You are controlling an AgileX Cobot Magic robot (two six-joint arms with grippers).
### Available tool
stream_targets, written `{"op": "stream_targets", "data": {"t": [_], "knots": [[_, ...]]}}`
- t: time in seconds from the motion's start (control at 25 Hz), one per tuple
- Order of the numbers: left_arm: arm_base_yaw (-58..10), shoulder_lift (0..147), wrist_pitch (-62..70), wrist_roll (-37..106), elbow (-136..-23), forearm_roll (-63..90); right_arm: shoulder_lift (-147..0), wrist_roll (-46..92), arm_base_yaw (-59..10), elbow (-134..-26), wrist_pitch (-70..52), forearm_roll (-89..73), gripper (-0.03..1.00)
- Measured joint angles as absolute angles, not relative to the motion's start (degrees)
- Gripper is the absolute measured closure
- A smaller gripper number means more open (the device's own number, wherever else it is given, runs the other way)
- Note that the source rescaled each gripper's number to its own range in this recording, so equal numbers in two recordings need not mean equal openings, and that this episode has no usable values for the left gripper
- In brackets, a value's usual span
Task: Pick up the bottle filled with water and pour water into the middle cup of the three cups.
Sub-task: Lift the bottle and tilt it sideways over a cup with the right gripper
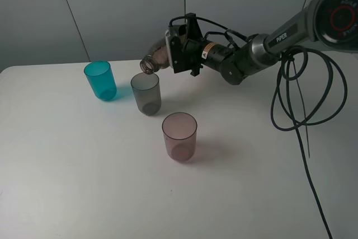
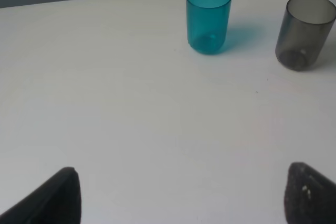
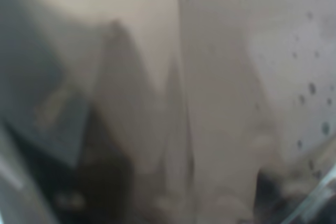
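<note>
Far left: the left gripper (image 2: pixel 181 198), seen only through its own wrist camera. Stands wide apart, dark fingertips (image 2: pixel 55 200) at the two lower corners of that view, with nothing between them but bare white table (image 2: pixel 131 103). Hovers well short of the cups.

Next, the teal-blue cup (image 1: pixel 100 80). Stands upright toward the back left of the table, leftmost of the three cups, apart from its neighbour.

Then the middle cup (image 1: pixel 146 93), smoky grey and translucent. Sits upright just right of the teal one and a little nearer the front, touching neither neighbour. Cannot tell how much water lies inside.

Directly above its far rim, the bottle (image 1: pixel 158 55). Lies tipped steeply in the air, neck down and to the left, open mouth right over the grey cup's back edge. Fills the right wrist view as a brown, out-of-focus blur dotted with droplets. Cannot tell whether water is running from the mouth.

Further right and nearer the front, the pinkish-mauve cup (image 1: pixel 179 136): upright, apart from the grey one.

Behind it, the right gripper (image 1: pixel 182 48). Clamps tight on the bottle's body, holding it clear of the table. Sits at the end of the right arm (image 1: pixel 268 42), reaching in from the upper right corner.

Rightmost, a black cable (image 1: pixel 299 99): loops down off the arm and trails along the table toward the front edge.
</note>
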State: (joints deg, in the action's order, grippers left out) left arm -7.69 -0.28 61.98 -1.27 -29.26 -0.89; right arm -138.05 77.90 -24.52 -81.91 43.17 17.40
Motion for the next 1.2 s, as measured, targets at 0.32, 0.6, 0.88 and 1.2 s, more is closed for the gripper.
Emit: {"op": "stream_targets", "data": {"t": [0.32, 0.6, 0.88, 1.2], "knots": [[-7.69, -0.28, 61.98, -1.27, -29.26, -0.89, -138.05, 80.08, -24.52, -81.91, 43.41, 17.3, 0.97], [-7.69, -0.28, 61.98, -1.27, -29.26, -0.89, -138.05, 80.54, -24.52, -81.91, 43.65, 17.3, 0.97], [-7.69, -0.28, 61.98, -1.27, -29.26, -0.89, -138.05, 80.99, -24.52, -81.91, 44.78, 17.3, 0.97], [-7.69, -0.28, 61.98, -1.27, -29.26, -0.89, -138.05, 82.91, -24.52, -81.93, 45.12, 17.3, 0.97]]}}
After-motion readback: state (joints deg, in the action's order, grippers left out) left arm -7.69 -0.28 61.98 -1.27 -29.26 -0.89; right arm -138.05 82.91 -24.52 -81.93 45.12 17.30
